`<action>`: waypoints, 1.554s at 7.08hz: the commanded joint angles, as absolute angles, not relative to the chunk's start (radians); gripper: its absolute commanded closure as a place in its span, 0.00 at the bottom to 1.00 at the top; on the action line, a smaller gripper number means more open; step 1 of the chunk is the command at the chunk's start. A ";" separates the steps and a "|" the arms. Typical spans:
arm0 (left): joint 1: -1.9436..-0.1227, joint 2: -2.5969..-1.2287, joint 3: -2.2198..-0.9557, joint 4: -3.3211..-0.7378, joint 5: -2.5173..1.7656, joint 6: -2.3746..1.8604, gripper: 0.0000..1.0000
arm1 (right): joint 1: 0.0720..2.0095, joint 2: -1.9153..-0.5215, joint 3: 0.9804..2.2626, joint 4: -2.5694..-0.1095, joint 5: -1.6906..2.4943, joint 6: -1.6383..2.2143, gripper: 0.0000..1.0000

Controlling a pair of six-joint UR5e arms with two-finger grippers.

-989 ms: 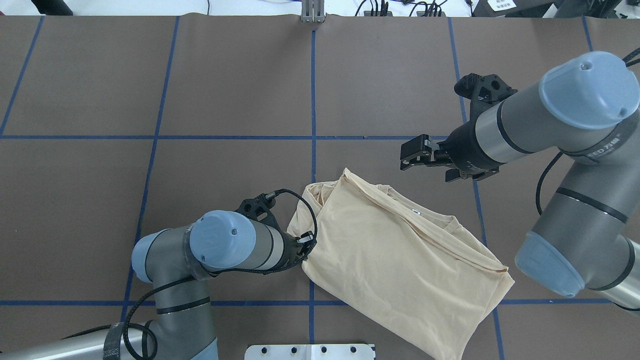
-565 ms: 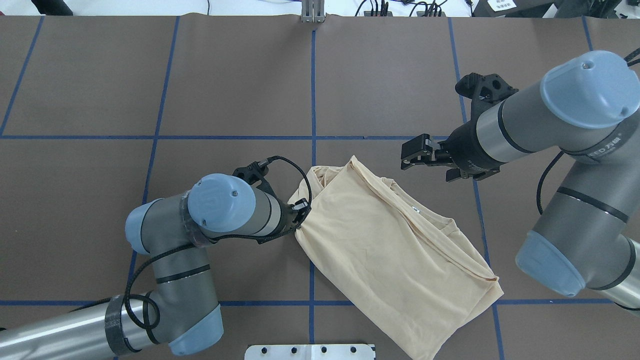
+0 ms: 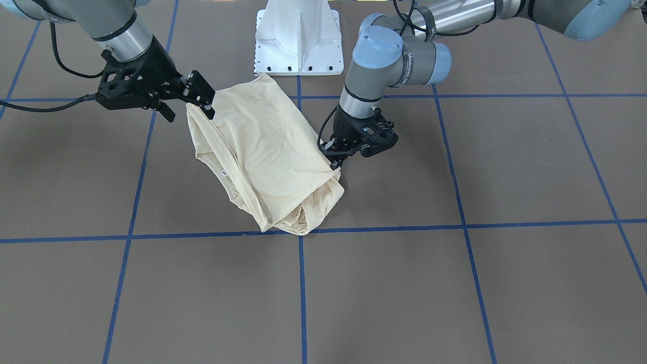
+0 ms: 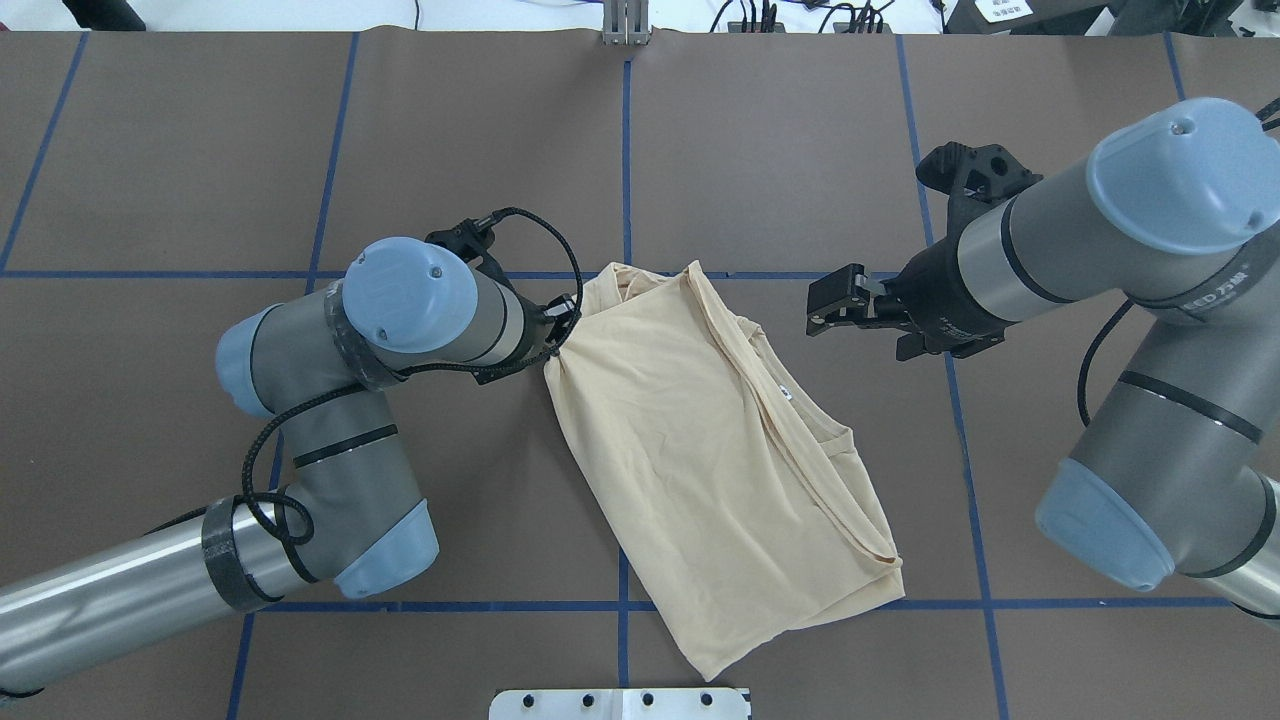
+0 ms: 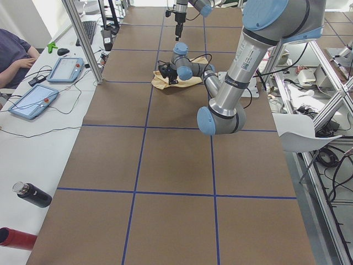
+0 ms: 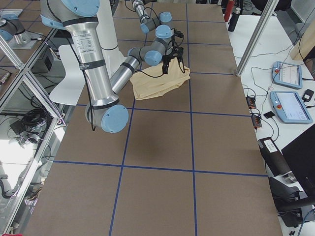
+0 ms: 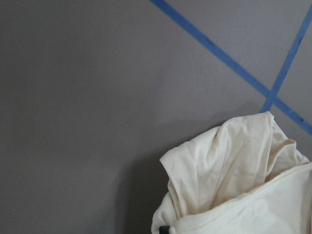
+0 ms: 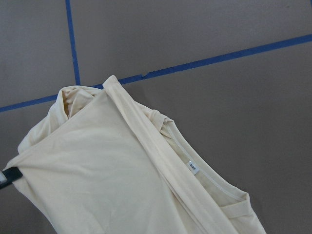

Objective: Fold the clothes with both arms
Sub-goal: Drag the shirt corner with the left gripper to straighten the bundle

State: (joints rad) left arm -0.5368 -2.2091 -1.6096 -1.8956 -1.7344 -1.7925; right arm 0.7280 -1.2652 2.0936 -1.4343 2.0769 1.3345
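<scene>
The pale cream-yellow shirt lies folded into a long slanted bundle on the brown table, its print hidden and its small white neck label facing up. My left gripper is shut on the shirt's far left corner, low over the table; the front-facing view has this gripper pinching the cloth edge. My right gripper hovers open and empty just right of the shirt's far end, apart from it. The right wrist view looks down on the shirt and its label.
Blue tape lines divide the brown table into squares. The white pedestal base stands at the near edge behind the shirt. In the left side view, tablets and a seated person are to the left of the table.
My left gripper has pulled its corner of the shirt away from the base and leftward. The whole shirt slid and turned with it. The right arm has barely moved.
</scene>
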 commanded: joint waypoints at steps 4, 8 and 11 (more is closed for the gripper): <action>-0.633 -2.385 -1.231 -2.142 -1.634 -1.712 1.00 | 0.730 -1.272 2.092 -1.434 2.069 1.335 0.00; -0.653 -2.387 -1.184 -2.221 -1.611 -1.617 0.91 | 0.730 -1.275 2.085 -1.434 2.062 1.335 0.00; -0.664 -2.343 -1.253 -2.223 -1.624 -1.545 0.00 | 0.706 -1.252 2.045 -1.433 2.031 1.321 0.00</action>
